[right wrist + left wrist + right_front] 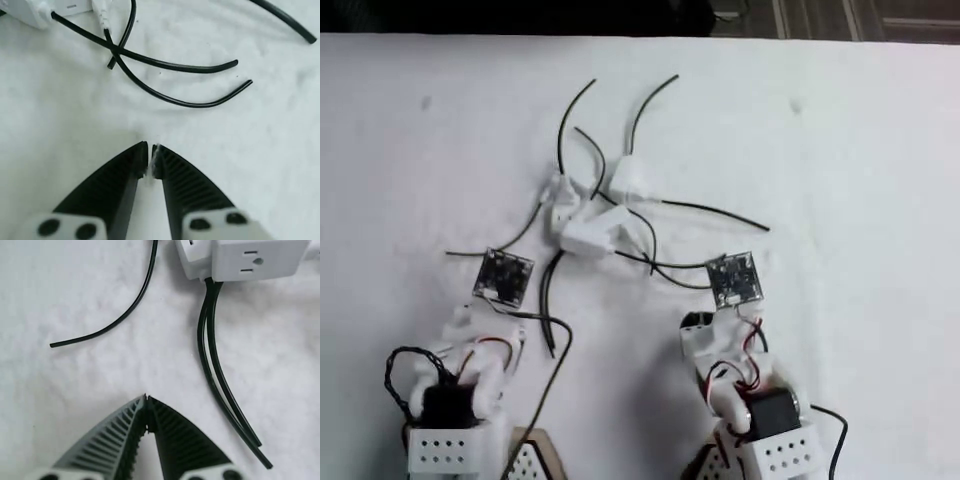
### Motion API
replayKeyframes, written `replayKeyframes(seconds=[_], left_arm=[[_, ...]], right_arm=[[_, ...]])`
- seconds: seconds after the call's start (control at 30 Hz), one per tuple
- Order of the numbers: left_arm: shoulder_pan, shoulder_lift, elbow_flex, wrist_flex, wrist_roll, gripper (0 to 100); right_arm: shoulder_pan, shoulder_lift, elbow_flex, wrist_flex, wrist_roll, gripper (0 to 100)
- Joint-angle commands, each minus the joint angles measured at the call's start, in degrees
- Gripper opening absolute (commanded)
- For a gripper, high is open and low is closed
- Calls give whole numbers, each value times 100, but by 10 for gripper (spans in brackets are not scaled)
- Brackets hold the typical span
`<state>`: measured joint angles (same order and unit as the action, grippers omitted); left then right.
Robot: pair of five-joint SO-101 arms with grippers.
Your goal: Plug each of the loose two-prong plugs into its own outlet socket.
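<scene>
White and faintly textured, the table (860,150) holds several white plug-and-socket pieces (588,236) bunched close together at its middle. Black cords (720,215) stray out from them. From above, plugs and sockets cannot be told apart. The left wrist view shows one socket (260,259) with an unfilled slotted face. Both arms sit at the near edge, apart from the bunch. The left gripper (146,402) is closed on nothing, its tips touching. The right gripper (150,152) is likewise closed and empty, with cords lying just beyond it.
</scene>
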<state>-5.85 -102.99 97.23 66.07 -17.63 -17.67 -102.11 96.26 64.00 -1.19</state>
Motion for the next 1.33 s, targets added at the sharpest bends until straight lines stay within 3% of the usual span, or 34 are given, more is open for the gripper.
replayKeyframes(seconds=[0.0,0.37,1.3], left_arm=[[13,-40,-9,18,26,24],[13,-40,-9,26,26,24],[13,-40,-9,26,26,24]], right_arm=[[40,-48,62,180,-44,18],[84,-48,62,848,-79,19],[48,-48,62,840,-70,19]])
